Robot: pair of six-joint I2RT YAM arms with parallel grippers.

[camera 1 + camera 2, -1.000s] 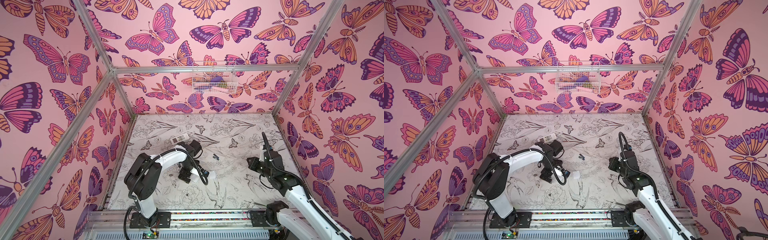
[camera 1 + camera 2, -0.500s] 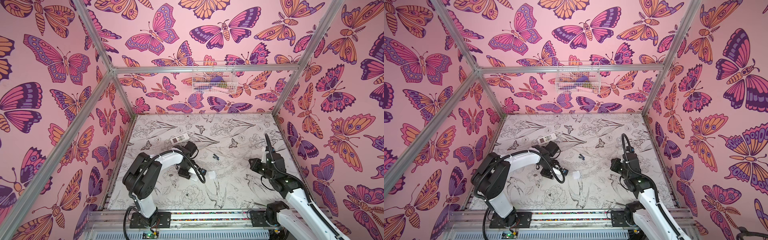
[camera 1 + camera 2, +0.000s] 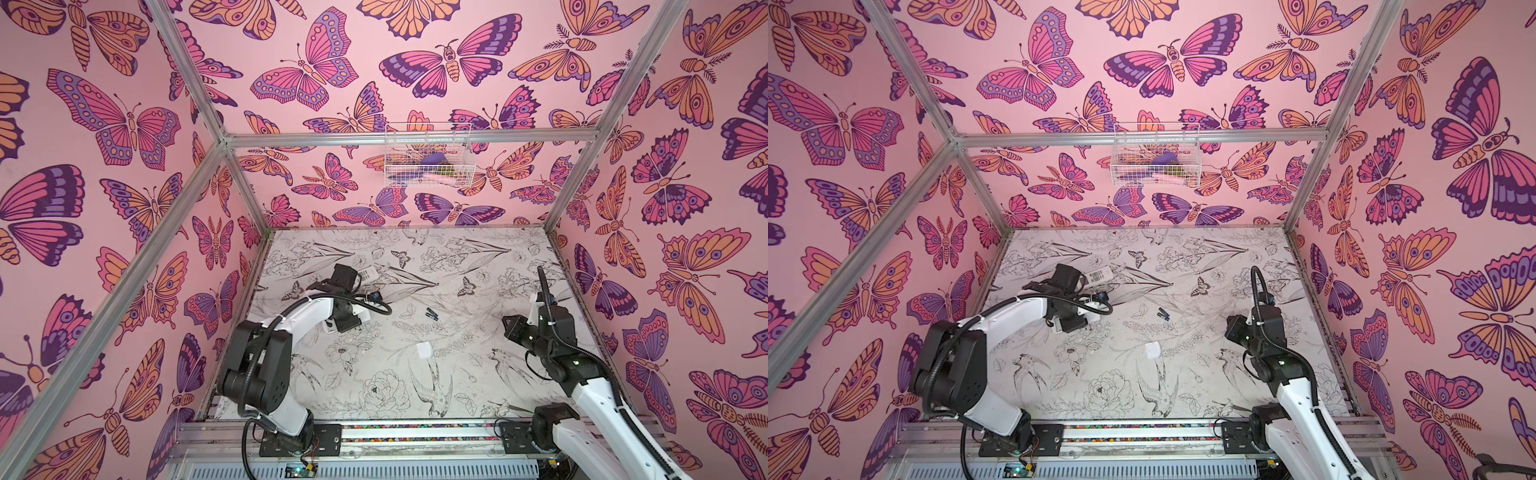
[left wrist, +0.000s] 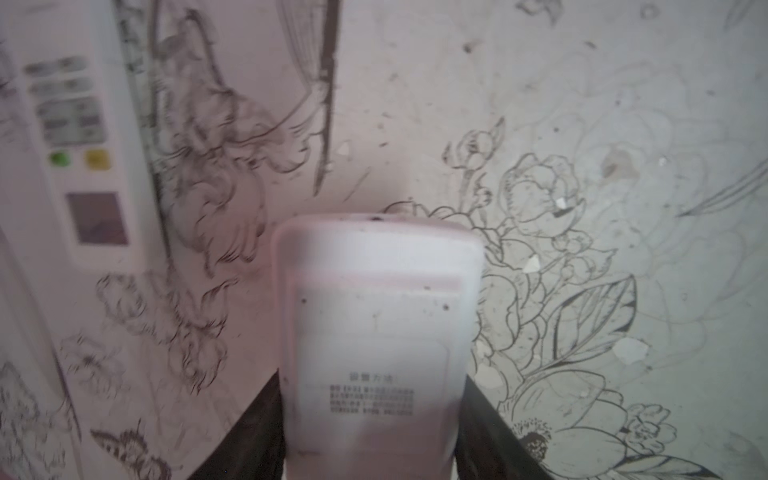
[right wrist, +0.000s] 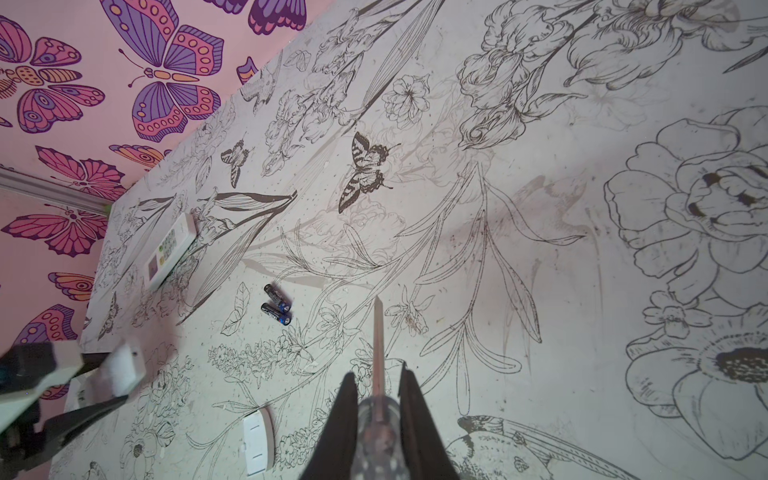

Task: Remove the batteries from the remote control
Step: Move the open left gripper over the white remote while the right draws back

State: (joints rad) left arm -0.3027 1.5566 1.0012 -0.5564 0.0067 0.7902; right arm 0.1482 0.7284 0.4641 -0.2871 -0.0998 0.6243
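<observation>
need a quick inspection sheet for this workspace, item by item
surface: flower-print mat, scuffed and speckled
job's things: two black batteries loose on the mat, close together; white remote held, back toward the wrist camera; no yellow ones seen
clutter: second remote lying buttons up; white cover plate on the mat
grippers: left gripper shut on the white remote; right gripper shut on a thin metal tool
cables: black cables along both arms, apart from the batteries
surroundings: butterfly walls; wire basket on the back wall

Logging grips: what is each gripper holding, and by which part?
Left gripper: white remote, by its long edges. Right gripper: rod tool, by its clear handle.
</observation>
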